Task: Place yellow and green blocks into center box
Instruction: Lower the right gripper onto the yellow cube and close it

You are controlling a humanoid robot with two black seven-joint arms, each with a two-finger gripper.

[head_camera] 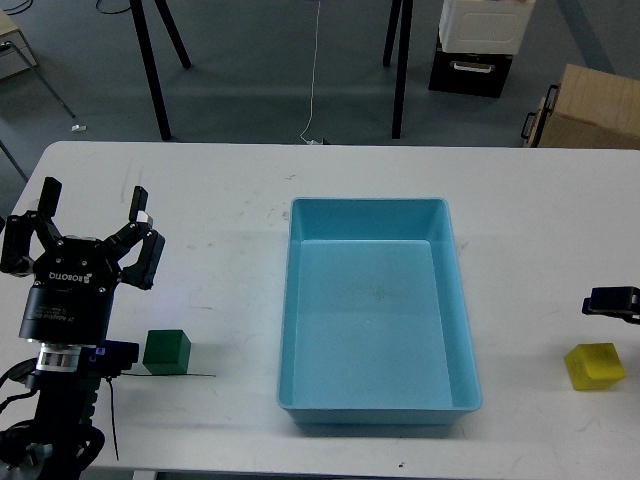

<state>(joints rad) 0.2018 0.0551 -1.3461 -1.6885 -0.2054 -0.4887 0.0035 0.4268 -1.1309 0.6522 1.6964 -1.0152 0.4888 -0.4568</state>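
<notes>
Green block point(166, 351) sits lower left on the tabletop point(230, 190), just right of left tool point(93, 208), whose fingers are spread wide, holding nothing. Yellow block point(595, 364) at right edge, below right tool point(612, 302); can't tell its state. Blue tray point(463, 300) center, empty. Suggest: drop left tool straight over green, square fingers to faces, close, lift clear of tray wall.

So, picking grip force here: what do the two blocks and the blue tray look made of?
Green block: matte, opaque, perhaps painted wood or foam. Yellow block: slightly glossy, possibly plastic or foam. Blue tray: smooth moulded plastic, judging by its rounded corners and soft sheen.
</notes>
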